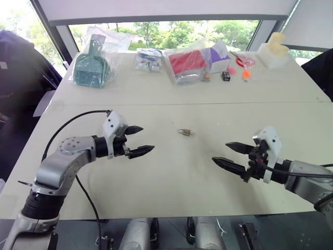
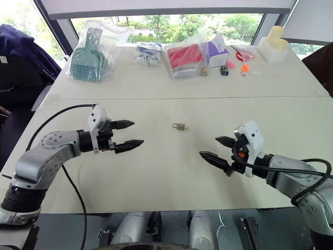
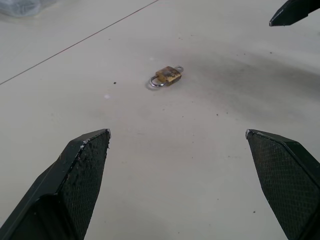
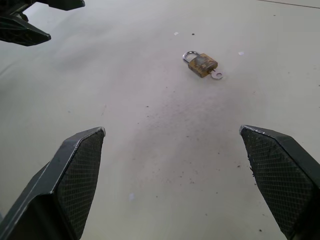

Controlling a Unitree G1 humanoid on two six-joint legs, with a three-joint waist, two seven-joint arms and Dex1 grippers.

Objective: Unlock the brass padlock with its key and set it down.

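A: Brass, that little yellow thing? Where is it?

B: Yes, the brass padlock (image 3: 167, 76) lies flat on the white table (image 1: 171, 177), in the middle, between the two arms. It is well apart from both.

A: And the key (image 4: 216, 75)?

B: It sticks out of the bottom of the lock. Its round silver end shows beside the yellow body.

A: What about the grabbers?

B: The left gripper (image 1: 138, 140) has its two black fingers spread wide, holding nothing. The right gripper (image 1: 231, 155) is spread wide too, and empty. Both hang a bit above the table and point toward the middle.

A: Anything else?

B: Plastic bags (image 1: 182, 62) sit far back by the window.
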